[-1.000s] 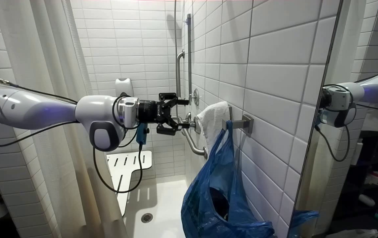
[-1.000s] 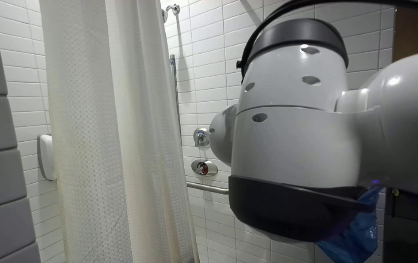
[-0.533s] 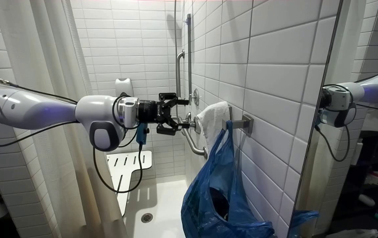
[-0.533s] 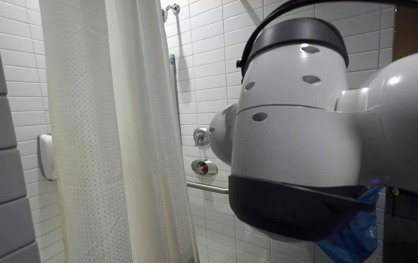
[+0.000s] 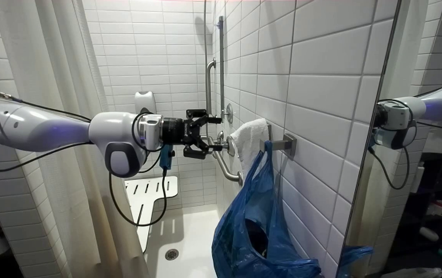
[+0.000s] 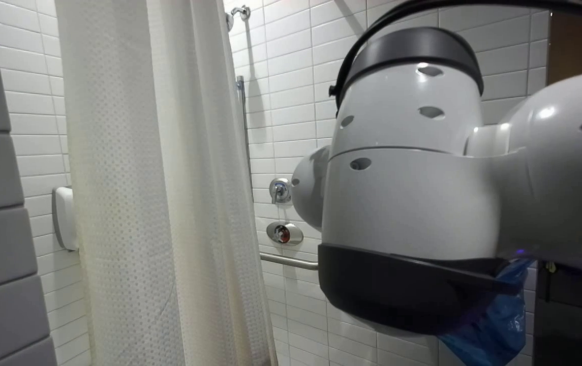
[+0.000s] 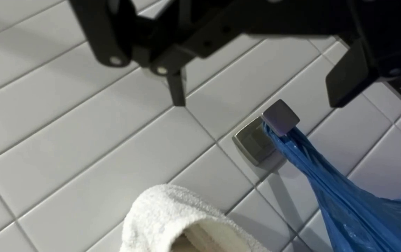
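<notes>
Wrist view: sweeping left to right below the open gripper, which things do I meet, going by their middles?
White, rough-textured cloth towel → square-ended metal wall hook → shiny blue plastic bag hanging from that hook.

the white tiled wall (image 5: 321,92) carried a square metal hook (image 7: 280,117), and a blue plastic bag (image 5: 238,220) hung from it by its gathered top. just beside, a white towel (image 5: 249,141) hung at the same wall, its support mostly hidden. a bent metal grab bar (image 5: 224,166) was fixed farther along, and below, the pale shower floor (image 5: 193,231) held a round drain (image 5: 171,254).
</notes>
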Robot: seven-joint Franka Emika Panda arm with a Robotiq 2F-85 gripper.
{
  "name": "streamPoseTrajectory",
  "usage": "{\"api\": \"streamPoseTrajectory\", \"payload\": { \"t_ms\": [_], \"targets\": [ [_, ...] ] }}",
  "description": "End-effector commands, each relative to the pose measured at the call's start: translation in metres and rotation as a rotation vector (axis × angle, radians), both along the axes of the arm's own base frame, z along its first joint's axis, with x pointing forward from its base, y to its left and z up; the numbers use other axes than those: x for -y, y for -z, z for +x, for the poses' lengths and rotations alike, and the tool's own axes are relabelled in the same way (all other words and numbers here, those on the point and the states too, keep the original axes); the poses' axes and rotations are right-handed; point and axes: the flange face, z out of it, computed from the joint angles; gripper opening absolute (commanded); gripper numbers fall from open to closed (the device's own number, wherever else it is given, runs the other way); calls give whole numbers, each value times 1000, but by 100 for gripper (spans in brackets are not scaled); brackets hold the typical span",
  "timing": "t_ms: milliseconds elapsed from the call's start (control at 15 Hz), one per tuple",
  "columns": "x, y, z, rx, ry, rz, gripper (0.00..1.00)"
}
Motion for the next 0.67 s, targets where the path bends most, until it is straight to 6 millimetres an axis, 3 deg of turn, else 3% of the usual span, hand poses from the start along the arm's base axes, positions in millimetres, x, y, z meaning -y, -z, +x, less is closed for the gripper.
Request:
{"api": "streamPoseTrajectory", "payload": {
  "t_ms": [0,333,600],
  "targets": [
    [9,-5,1,6,14,-4,100],
    [17,-6,0,9,30,-14,100],
    [10,-6,10,-9,1,-22,100]
  ]
}}
